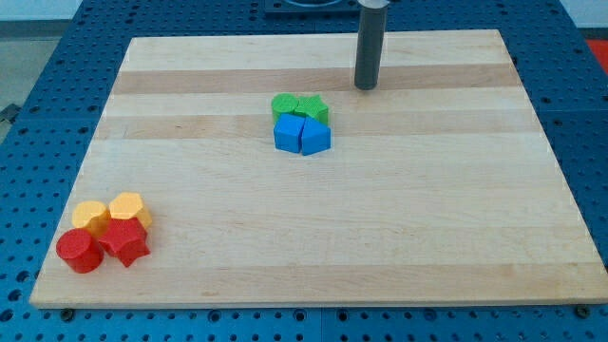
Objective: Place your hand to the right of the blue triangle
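Observation:
The blue triangle (316,137) lies near the board's middle, pressed against a blue block (289,133) on its left. Two green blocks sit just above them: a rounded one (284,104) and a star-shaped one (312,107). My tip (367,86) rests on the board above and to the right of this cluster, about a block's width clear of the green star and farther up the view than the blue triangle.
At the view's bottom left sit two yellow blocks (91,216) (125,207), a red cylinder (78,251) and a red star-shaped block (124,241), all bunched together. The wooden board (427,218) lies on a blue perforated table.

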